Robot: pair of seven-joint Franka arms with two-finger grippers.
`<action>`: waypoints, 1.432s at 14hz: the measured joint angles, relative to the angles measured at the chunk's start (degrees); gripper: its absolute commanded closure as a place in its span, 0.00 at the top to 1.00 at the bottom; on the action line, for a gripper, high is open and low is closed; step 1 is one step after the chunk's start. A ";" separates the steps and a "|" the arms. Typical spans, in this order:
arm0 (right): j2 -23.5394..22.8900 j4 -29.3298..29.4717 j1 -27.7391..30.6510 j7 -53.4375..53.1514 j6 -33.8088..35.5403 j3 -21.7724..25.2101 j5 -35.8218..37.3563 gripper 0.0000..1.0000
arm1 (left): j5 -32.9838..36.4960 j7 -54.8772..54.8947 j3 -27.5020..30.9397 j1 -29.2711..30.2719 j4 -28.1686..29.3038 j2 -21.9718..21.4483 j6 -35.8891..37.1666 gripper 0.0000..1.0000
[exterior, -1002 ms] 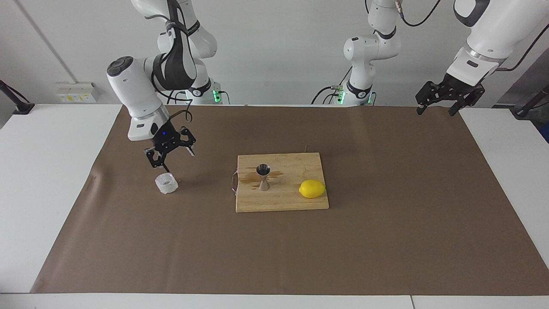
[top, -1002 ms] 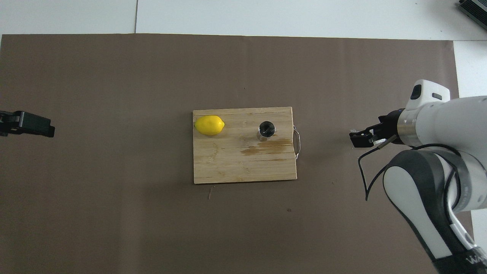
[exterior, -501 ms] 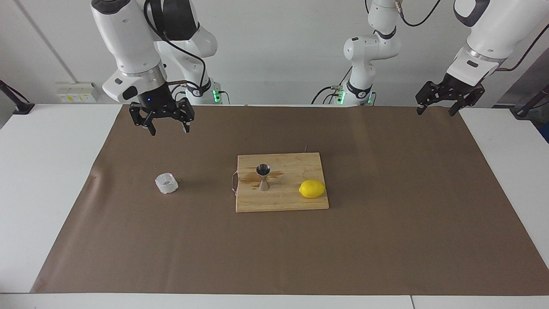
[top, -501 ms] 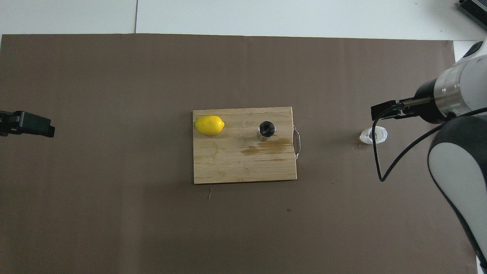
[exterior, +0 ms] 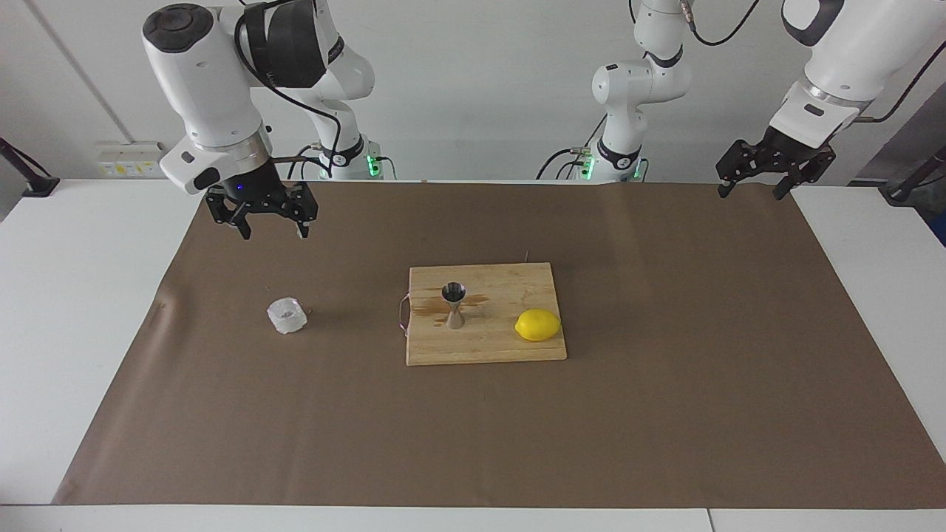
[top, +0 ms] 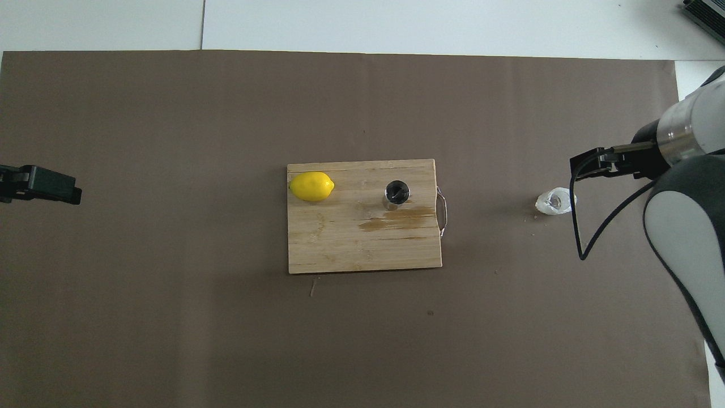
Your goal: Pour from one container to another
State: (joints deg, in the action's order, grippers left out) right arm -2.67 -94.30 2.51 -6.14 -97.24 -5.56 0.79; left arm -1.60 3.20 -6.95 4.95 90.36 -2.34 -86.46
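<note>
Hanging empty with its fingers spread apart, the right gripper (exterior: 261, 219) is raised over the brown paper at the right arm's end of the table. In the facing view the clear plastic cup (exterior: 287, 315) lies toward five o'clock from it, standing alone on the paper and well apart from the fingers. The steel jigger (exterior: 454, 304) stands upright on the wooden cutting board (exterior: 488, 347) at mid-table, at three o'clock from the cup in that view, with a lemon (exterior: 537, 325) on the board's other end. A brownish stain on the board touches the jigger's foot. The right arm is plainly the nearer to the cup; squat and round, it offers no long axis to align with. The left gripper (exterior: 761, 176) waits, fingers apart, over the paper's edge at the left arm's end.
</note>
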 measured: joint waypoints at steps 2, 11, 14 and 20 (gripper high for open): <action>0.20 -0.61 0.69 -0.32 -0.30 0.03 -1.50 1.00 | 0.00 0.00 0.00 0.00 0.00 0.00 0.00 1.00; 2.60 -3.91 -1.90 -1.20 -1.77 -0.45 1.26 1.00 | 0.00 0.00 0.00 0.00 0.00 0.00 0.00 1.00; 2.60 -4.00 -1.89 -1.17 -2.89 -0.45 1.26 1.00 | 0.00 0.00 0.00 0.00 0.00 0.00 0.00 1.00; 2.60 -4.09 -1.91 -4.67 -2.90 -0.49 -1.33 1.00 | 0.00 0.00 0.00 0.00 0.00 0.00 0.00 1.00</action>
State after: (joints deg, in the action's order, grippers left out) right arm -0.07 -98.40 0.60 -10.82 -100.14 -6.05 -0.55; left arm -1.60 3.20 -6.95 4.95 90.36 -2.34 -86.46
